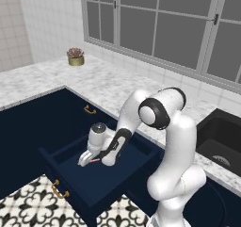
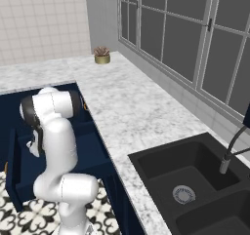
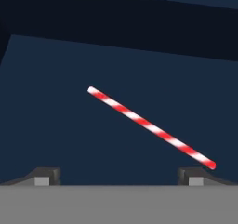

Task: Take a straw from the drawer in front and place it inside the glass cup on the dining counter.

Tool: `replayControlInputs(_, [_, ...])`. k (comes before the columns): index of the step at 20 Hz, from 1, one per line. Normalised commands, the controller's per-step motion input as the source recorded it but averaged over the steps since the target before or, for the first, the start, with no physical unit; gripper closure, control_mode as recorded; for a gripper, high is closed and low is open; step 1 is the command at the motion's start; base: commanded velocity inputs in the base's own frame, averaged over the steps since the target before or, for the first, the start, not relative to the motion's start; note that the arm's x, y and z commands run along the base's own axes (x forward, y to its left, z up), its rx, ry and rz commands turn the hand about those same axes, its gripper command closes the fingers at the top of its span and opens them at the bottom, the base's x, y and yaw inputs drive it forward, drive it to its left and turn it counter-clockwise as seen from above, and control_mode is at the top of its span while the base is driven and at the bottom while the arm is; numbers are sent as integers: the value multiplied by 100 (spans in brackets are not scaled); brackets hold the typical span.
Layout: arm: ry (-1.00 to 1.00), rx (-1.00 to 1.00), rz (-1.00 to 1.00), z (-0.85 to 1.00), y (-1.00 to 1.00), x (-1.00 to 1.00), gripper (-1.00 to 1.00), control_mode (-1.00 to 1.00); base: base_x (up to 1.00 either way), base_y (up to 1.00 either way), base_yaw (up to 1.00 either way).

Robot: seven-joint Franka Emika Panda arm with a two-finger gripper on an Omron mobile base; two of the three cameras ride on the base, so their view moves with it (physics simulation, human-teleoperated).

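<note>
The navy drawer (image 1: 101, 186) stands pulled out below the worktop, and my arm reaches down into it. A thin red-and-white striped straw (image 3: 151, 128) lies flat and slantwise on the drawer's dark blue floor (image 3: 60, 139); a pink bit of the straw (image 1: 96, 160) also peeks out beside the hand. My gripper (image 3: 118, 176) hovers just above the straw, open wide with nothing between its fingers, one fingertip (image 3: 195, 174) close to the straw's near end. In the left base view the gripper (image 1: 88, 162) points down at the drawer floor. The glass cup and the dining counter are out of view.
A marble worktop (image 1: 108, 87) runs above the drawer, with a black sink (image 2: 195, 180) to the right and a small potted plant (image 1: 75, 56) at the back. Brass handle (image 1: 60, 190) on the drawer front. Patterned tiles (image 1: 28, 202) cover the floor in front.
</note>
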Motion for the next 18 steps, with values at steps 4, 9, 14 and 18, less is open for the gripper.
replayControlInputs(4, [0,0,0,-28,16,12,-100,-100,0,0,0])
replayControlInputs(9, [0,0,1,-27,24,11,-100,-100,0,0,0])
replayControlInputs(14, [0,0,0,-34,12,11,-100,-100,0,0,0])
replayControlInputs(18, [1,0,0,-26,0,26,-100,-100,0,0,0])
